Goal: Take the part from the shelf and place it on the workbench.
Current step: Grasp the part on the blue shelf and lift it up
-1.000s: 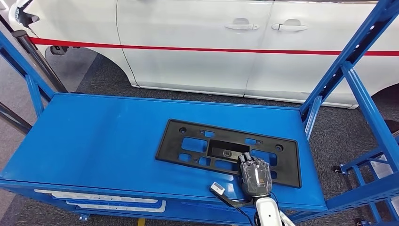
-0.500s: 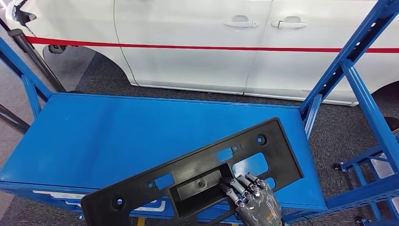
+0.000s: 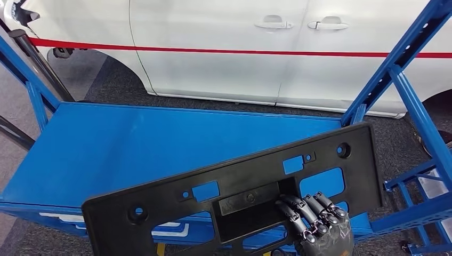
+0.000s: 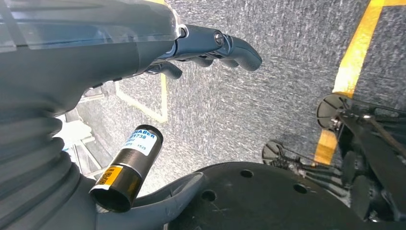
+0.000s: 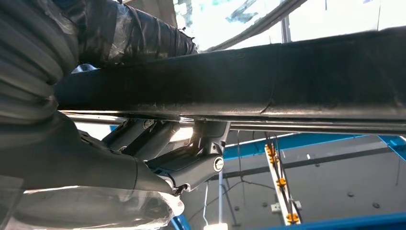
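My right hand [image 3: 319, 226] is clamped on the part [image 3: 234, 200]: fingers [image 3: 298, 210] hooked over the edge of the recessed centre pocket, palm under the lower rim. The right wrist view agrees: the hand [image 5: 143, 158] is wrapped round the part's dark edge [image 5: 239, 88], thumb side underneath.

The part is a long black plastic plate with cut-outs and corner holes. It's lifted clear of the blue shelf [image 3: 122, 144], tilted, with the end away from my hand lower and hanging out past the shelf's front edge, the other end higher, close to the shelf's blue upright [image 3: 394, 69].

Handling, my read:
- light, thin moulded plastic, fairly stiff but likely to flex along its length
- I'm holding right of its middle, so the long free end will want to droop and twist
- the pocket edge is a decent hold, since the lip stops it sliding; the flat faces look smooth and slippery
- watch the high end near the upright when I swing away

Left hand [image 4: 206, 45] hangs over grey carpet floor [image 4: 268, 96], fingers extended, holding nothing.

Containers: the shelf deck is the only holder here, nothing else visible on it. A white car [image 3: 224, 48] stands behind the shelf.
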Robot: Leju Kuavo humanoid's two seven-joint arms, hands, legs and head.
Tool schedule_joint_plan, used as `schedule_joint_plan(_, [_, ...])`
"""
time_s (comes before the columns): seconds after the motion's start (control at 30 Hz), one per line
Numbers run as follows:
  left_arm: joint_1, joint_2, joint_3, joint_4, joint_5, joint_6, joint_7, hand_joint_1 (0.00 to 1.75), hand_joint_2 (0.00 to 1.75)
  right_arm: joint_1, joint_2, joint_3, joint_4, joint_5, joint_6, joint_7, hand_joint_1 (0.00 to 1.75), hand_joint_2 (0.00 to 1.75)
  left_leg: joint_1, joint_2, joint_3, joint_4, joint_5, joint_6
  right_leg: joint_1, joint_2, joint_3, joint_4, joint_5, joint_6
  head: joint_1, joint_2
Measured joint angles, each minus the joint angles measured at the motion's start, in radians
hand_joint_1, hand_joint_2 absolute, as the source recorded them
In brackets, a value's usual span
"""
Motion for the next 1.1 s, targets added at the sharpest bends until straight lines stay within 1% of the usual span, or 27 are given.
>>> schedule_joint_plan(0.07, [-0.001,0.0,0.0,0.0,0.0,0.002,-0.001,0.0,1.75,0.0,0.0,0.003,-0.01,0.003,0.0,0.0,1.75,1.75,0.001,-0.001,-0.016,0.009,0.01,-0.008,-0.001,0.0,0.084,-0.135,0.052,-0.003,0.0,0.0])
schedule_joint_plan(0.1, [-0.002,0.0,0.0,0.0,0.0,0.004,-0.002,0.0,1.75,0.001,0.0,0.004,-0.013,0.003,0.0,0.0,1.75,1.75,0.001,-0.002,-0.02,0.012,0.016,-0.014,0.001,0.001,0.115,-0.187,0.073,-0.007,0.0,0.0])
schedule_joint_plan(0.13, [-0.002,0.0,0.0,0.001,0.0,0.005,-0.003,0.0,1.75,0.002,0.0,0.006,-0.014,0.003,0.0,0.0,1.75,1.75,0.001,-0.003,-0.021,0.013,0.022,-0.021,0.004,0.002,0.13,-0.216,0.083,-0.012,0.0,0.0])
schedule_joint_plan(0.23, [-0.001,0.0,0.0,0.001,0.004,0.007,-0.002,0.0,1.75,0.005,-0.001,0.01,-0.009,0.001,0.001,0.003,1.75,1.75,0.003,-0.005,-0.02,0.004,0.043,-0.045,0.009,0.003,0.113,-0.22,0.104,-0.036,-0.001,0.0])
schedule_joint_plan(0.27, [0.0,0.0,0.0,0.001,0.005,0.007,-0.001,0.0,1.75,0.007,-0.001,0.012,-0.005,-0.002,0.001,0.004,1.75,1.75,0.004,-0.005,-0.027,0.009,0.03,-0.052,0.008,0.002,0.102,-0.22,0.116,-0.046,-0.001,0.0])
schedule_joint_plan(0.3, [0.0,0.001,0.0,0.001,0.006,0.007,-0.001,0.0,1.75,0.009,-0.002,0.014,-0.001,-0.004,0.001,0.005,1.75,1.75,0.006,-0.006,-0.038,0.03,-0.003,-0.058,0.007,0.0,0.09,-0.221,0.129,-0.055,-0.002,0.0])
schedule_joint_plan(0.33, [0.001,0.001,0.0,0.001,0.008,0.007,0.0,0.0,1.75,0.01,-0.002,0.015,0.003,-0.006,0.001,0.005,1.75,1.75,0.008,-0.006,-0.053,0.071,-0.056,-0.062,0.005,-0.002,0.075,-0.222,0.142,-0.062,-0.002,0.0])
schedule_joint_plan(0.4, [0.001,0.001,0.0,0.001,0.009,0.007,0.0,0.0,1.75,0.015,-0.002,0.017,0.011,-0.002,0.002,0.006,1.75,1.75,0.009,-0.006,-0.078,0.197,-0.167,-0.069,0.008,-0.003,0.046,-0.22,0.164,-0.068,-0.003,0.0])
schedule_joint_plan(0.43, [0.001,0.001,0.0,0.001,0.01,0.008,0.0,0.0,1.75,0.016,-0.001,0.018,0.014,0.003,0.002,0.006,1.75,1.75,0.009,-0.005,-0.081,0.255,-0.192,-0.072,0.009,-0.004,0.03,-0.217,0.175,-0.068,-0.004,0.0])
schedule_joint_plan(0.47, [0.0,0.001,0.0,0.001,0.011,0.008,0.0,0.0,1.75,0.017,-0.001,0.018,0.016,0.009,0.002,0.006,1.75,1.75,0.009,-0.005,-0.071,0.289,-0.193,-0.072,0.011,-0.005,0.014,-0.213,0.184,-0.067,-0.004,0.0])
schedule_joint_plan(0.5, [0.0,0.001,0.0,0.001,0.014,0.009,0.0,0.0,1.75,0.018,0.0,0.018,0.017,0.013,0.002,0.007,1.75,1.75,0.008,-0.005,-0.043,0.287,-0.175,-0.071,0.012,-0.006,-0.002,-0.207,0.192,-0.066,-0.004,0.0])
schedule_joint_plan(0.53, [0.0,0.0,0.001,0.001,0.016,0.011,0.0,0.0,1.75,0.018,0.0,0.018,0.017,0.016,0.002,0.007,1.75,1.75,0.008,-0.006,0.003,0.249,-0.152,-0.067,0.013,-0.006,-0.017,-0.2,0.198,-0.064,-0.004,0.0])
schedule_joint_plan(0.57, [-0.001,0.0,0.001,0.001,0.018,0.011,0.0,0.0,1.75,0.019,0.001,0.018,0.017,0.018,0.002,0.007,1.75,1.75,0.007,-0.006,0.064,0.18,-0.141,-0.061,0.014,-0.006,-0.029,-0.193,0.203,-0.062,-0.004,0.0])
schedule_joint_plan(0.6, [-0.002,0.0,0.001,0.001,0.02,0.012,-0.001,0.0,1.75,0.019,0.002,0.018,0.017,0.019,0.002,0.007,1.75,1.75,0.005,-0.006,0.122,0.103,-0.143,-0.055,0.015,-0.006,-0.038,-0.186,0.208,-0.059,-0.004,0.0])
schedule_joint_plan(0.63, [-0.004,0.0,0.001,0.001,0.021,0.013,-0.001,0.0,1.75,0.02,0.003,0.018,0.016,0.021,0.002,0.007,1.75,1.75,0.001,-0.007,0.162,0.045,-0.15,-0.049,0.016,-0.006,-0.043,-0.183,0.214,-0.054,-0.003,0.0])
schedule_joint_plan(0.67, [-0.005,-0.002,0.001,0.001,0.025,0.014,-0.002,0.0,1.75,0.021,0.004,0.017,0.016,0.022,0.002,0.007,1.75,1.75,-0.002,-0.007,0.184,0.006,-0.16,-0.044,0.016,-0.007,-0.047,-0.181,0.22,-0.048,-0.004,0.0])
schedule_joint_plan(0.73, [-0.005,-0.006,0.0,0.001,0.042,0.018,-0.003,0.0,1.75,0.027,0.007,0.015,0.011,0.03,0.002,0.008,1.75,1.75,-0.003,-0.006,0.18,-0.008,-0.151,-0.035,0.015,-0.007,-0.05,-0.183,0.233,-0.036,-0.004,0.0])
schedule_joint_plan(0.77, [-0.005,-0.01,0.0,0.001,0.058,0.024,-0.003,0.0,1.75,0.035,0.01,0.01,0.004,0.038,0.002,0.008,1.75,1.75,-0.001,-0.003,0.175,-0.014,-0.142,-0.028,0.014,-0.005,-0.054,-0.178,0.228,-0.03,-0.005,0.0])
schedule_joint_plan(0.8, [-0.005,-0.014,0.0,0.002,0.08,0.036,-0.004,0.0,1.75,0.048,0.016,0.0,-0.008,0.045,0.002,0.009,1.75,1.75,0.001,0.0,0.167,-0.017,-0.132,-0.019,0.014,-0.002,-0.061,-0.162,0.205,-0.025,-0.003,0.0])
schedule_joint_plan(0.87, [-0.005,-0.018,0.0,0.008,0.122,0.062,-0.007,0.0,1.75,0.083,0.033,-0.026,-0.039,0.056,0.001,0.009,1.75,1.75,0.004,0.005,0.144,-0.021,-0.11,-0.006,0.01,0.002,-0.088,-0.076,0.112,-0.015,-0.001,0.0])
schedule_joint_plan(0.9, [-0.004,-0.019,0.0,0.011,0.137,0.072,-0.008,0.0,1.75,0.098,0.04,-0.038,-0.052,0.058,0.001,0.009,1.75,1.75,0.004,0.006,0.13,-0.02,-0.101,-0.003,0.009,0.002,-0.103,-0.015,0.064,-0.011,0.0,0.0])
schedule_joint_plan(0.93, [-0.004,-0.02,0.0,0.014,0.144,0.079,-0.008,0.0,1.75,0.109,0.044,-0.047,-0.06,0.059,0.001,0.009,1.75,1.75,0.004,0.008,0.117,-0.018,-0.091,-0.004,0.008,0.002,-0.113,0.04,0.036,-0.007,0.0,0.0])
schedule_joint_plan(0.97, [-0.004,-0.02,0.0,0.018,0.149,0.087,-0.011,0.0,1.75,0.118,0.048,-0.055,-0.067,0.059,0.001,0.009,1.75,1.75,0.004,0.01,0.103,-0.016,-0.082,-0.006,0.008,0.002,-0.112,0.074,0.032,-0.004,0.0,0.0])
schedule_joint_plan(1.0, [-0.005,-0.02,0.0,0.024,0.153,0.101,-0.017,0.0,1.75,0.129,0.053,-0.064,-0.075,0.06,0.001,0.009,1.75,1.75,0.005,0.012,0.088,-0.011,-0.073,-0.009,0.006,0.002,-0.095,0.077,0.052,-0.002,-0.001,0.0])
schedule_joint_plan(1.03, [-0.005,-0.02,0.0,0.036,0.157,0.122,-0.027,0.0,1.75,0.144,0.062,-0.078,-0.088,0.061,0.001,0.008,1.75,1.75,0.005,0.013,0.073,-0.005,-0.065,-0.012,0.004,0.001,-0.059,0.044,0.084,0.0,-0.001,0.0])
schedule_joint_plan(1.07, [-0.006,-0.02,0.0,0.052,0.159,0.147,-0.039,0.0,1.75,0.165,0.077,-0.099,-0.108,0.061,0.001,0.006,1.75,1.75,0.006,0.013,0.058,0.003,-0.058,-0.015,0.002,0.001,-0.01,-0.015,0.109,0.001,-0.001,0.0])
schedule_joint_plan(1.1, [-0.006,-0.02,0.0,0.069,0.158,0.172,-0.053,0.0,1.75,0.192,0.096,-0.129,-0.136,0.055,0.001,0.005,1.75,1.75,0.005,0.011,0.045,0.013,-0.053,-0.019,0.002,0.001,0.045,-0.089,0.117,0.0,-0.001,0.0])
